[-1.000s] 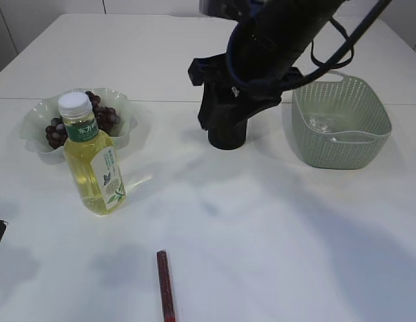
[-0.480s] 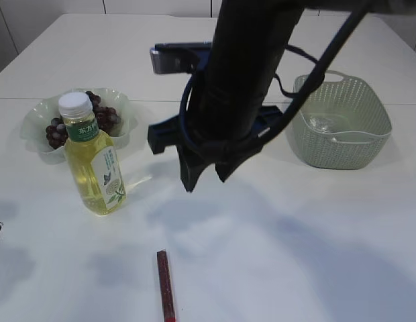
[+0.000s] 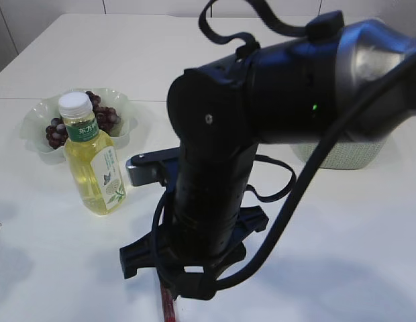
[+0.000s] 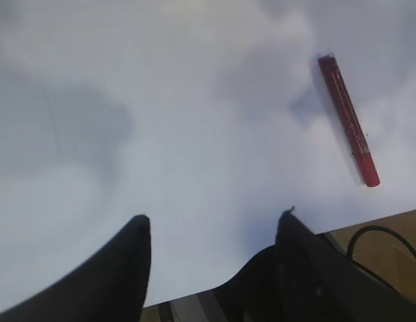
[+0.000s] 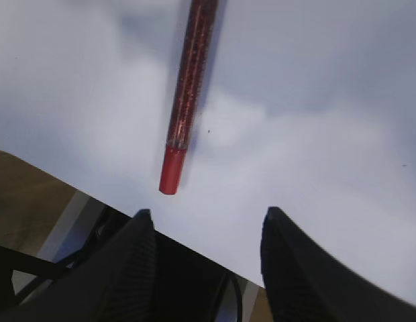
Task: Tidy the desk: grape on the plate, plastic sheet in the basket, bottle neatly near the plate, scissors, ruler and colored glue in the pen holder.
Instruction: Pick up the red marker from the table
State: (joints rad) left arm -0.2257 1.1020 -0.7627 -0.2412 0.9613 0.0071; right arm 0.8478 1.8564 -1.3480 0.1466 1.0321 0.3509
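Two grippers stand with their jaws apart and nothing between them: the left gripper (image 4: 211,235) shows in its wrist view as two dark fingertips over bare white surface (image 4: 161,100), and the right gripper (image 5: 204,231) shows the same way in its own wrist view, above the near edge of the surface. A slim red glitter glue stick (image 5: 186,94) lies flat on the surface just beyond the right gripper's fingertips, its plain red cap end toward the edge, untouched; the left wrist view sees it well off to the right of that gripper. In the exterior view the big black right arm (image 3: 215,194) reaches across the middle and fills the foreground, hiding all but a short red end of the glue stick at the bottom of the frame. A clear plastic bottle of yellow drink with a white cap and green label (image 3: 92,157) stands upright at the left, just in front of a pale green scalloped plate (image 3: 33,124) that holds a bunch of dark purple grapes (image 3: 104,117). A pale green perforated plastic basket (image 3: 342,154) sits at the right, mostly hidden behind the arm; what lies in it cannot be told
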